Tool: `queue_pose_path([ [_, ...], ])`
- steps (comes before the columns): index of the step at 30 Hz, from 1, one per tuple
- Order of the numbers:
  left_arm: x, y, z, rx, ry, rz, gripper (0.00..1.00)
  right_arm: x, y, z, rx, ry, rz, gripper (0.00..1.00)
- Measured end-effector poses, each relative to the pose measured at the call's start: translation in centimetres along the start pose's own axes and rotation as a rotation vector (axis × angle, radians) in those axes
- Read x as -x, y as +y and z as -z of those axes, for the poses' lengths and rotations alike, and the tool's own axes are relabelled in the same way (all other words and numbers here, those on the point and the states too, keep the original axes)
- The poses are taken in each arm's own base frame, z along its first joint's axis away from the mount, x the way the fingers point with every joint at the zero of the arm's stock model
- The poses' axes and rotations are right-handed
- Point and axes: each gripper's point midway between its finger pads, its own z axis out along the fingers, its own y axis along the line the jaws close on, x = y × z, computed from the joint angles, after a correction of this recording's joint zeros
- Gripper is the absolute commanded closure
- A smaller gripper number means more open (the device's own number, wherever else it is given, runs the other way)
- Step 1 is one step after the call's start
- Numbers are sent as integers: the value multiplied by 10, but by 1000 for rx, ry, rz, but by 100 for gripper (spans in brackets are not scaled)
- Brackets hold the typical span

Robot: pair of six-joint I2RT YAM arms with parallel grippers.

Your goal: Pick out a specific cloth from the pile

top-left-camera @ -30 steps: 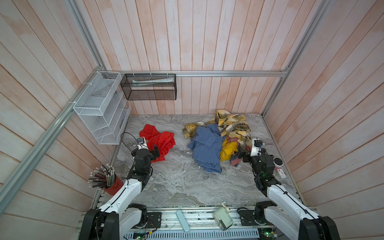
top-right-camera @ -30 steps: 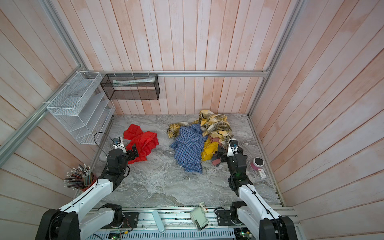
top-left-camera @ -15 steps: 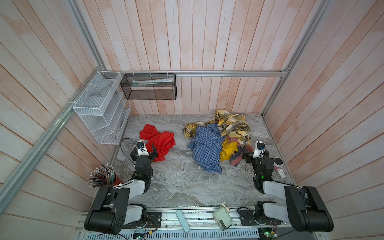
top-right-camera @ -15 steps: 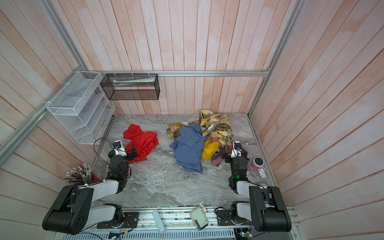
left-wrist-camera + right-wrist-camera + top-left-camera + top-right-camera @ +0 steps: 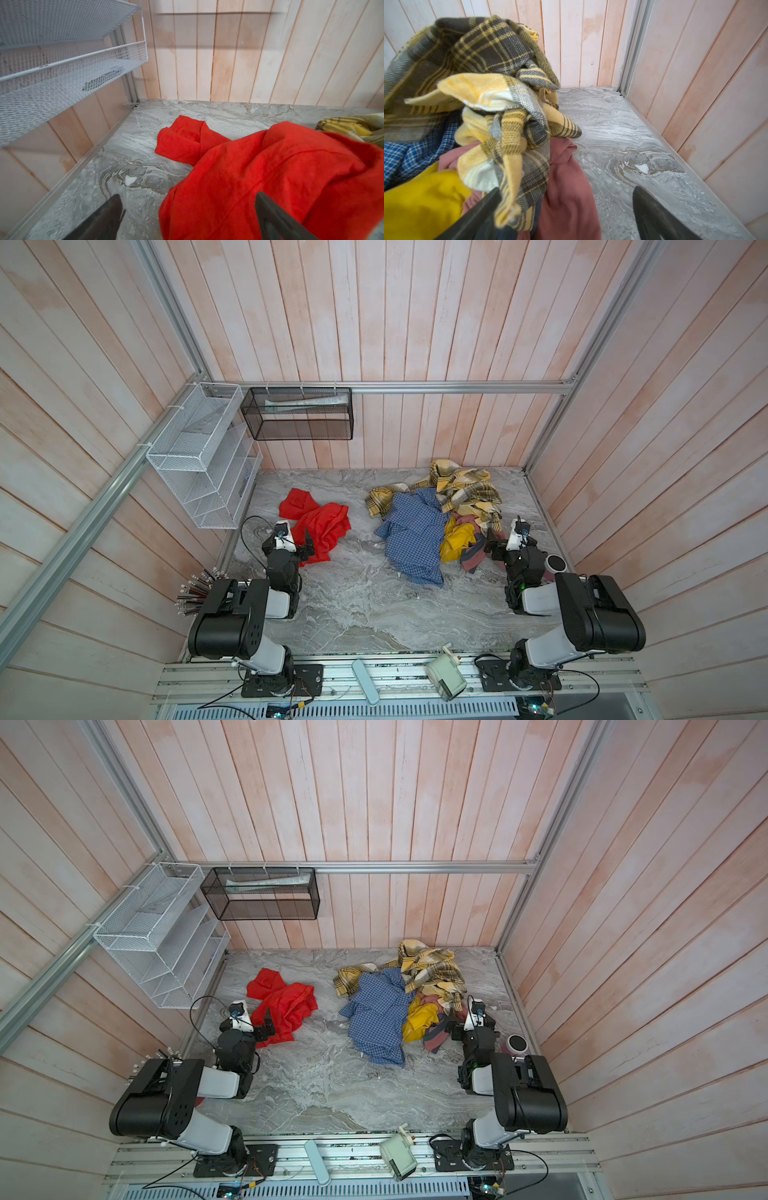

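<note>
The cloth (image 5: 320, 522) lies alone near the left edge of the counter (image 5: 357, 605), well apart from the pile (image 5: 436, 506). The left gripper (image 5: 188, 196) and right gripper (image 5: 566, 189) both gape, empty. Any retreat should lift clear, snagging no fabric.

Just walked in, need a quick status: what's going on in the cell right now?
Nothing is being held at this moment. The red cloth lies by itself on the table, clear of the pile of mixed fabrics. The left tool is open at the red cloth's near edge. The right tool is open at the near side of the pile. Whether either tool touches fabric cannot be told.
</note>
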Motion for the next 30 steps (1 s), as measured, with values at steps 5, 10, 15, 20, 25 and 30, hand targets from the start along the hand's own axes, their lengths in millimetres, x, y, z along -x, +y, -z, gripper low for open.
queue_pose_path([
  [5, 1, -5, -3, -47, 7, 11, 0, -3, 0, 0, 0, 14, -3, 2],
  [10, -4, -9, -3, -68, 29, 10, 0, -5, 0, 0, 3, 20, -3, 2],
  [15, -7, -10, -3, -72, 39, 9, 0, -4, 1, 0, 6, 19, -3, 2],
  [20, -9, -10, -3, -72, 46, 9, 0, -5, 1, 0, 6, 20, -3, 2],
  [25, -9, -10, -3, -72, 47, 9, 0, -5, 1, 0, 6, 21, -3, 2],
  [30, -9, -10, -3, -72, 47, 9, 0, -5, 1, 0, 6, 21, -3, 2],
])
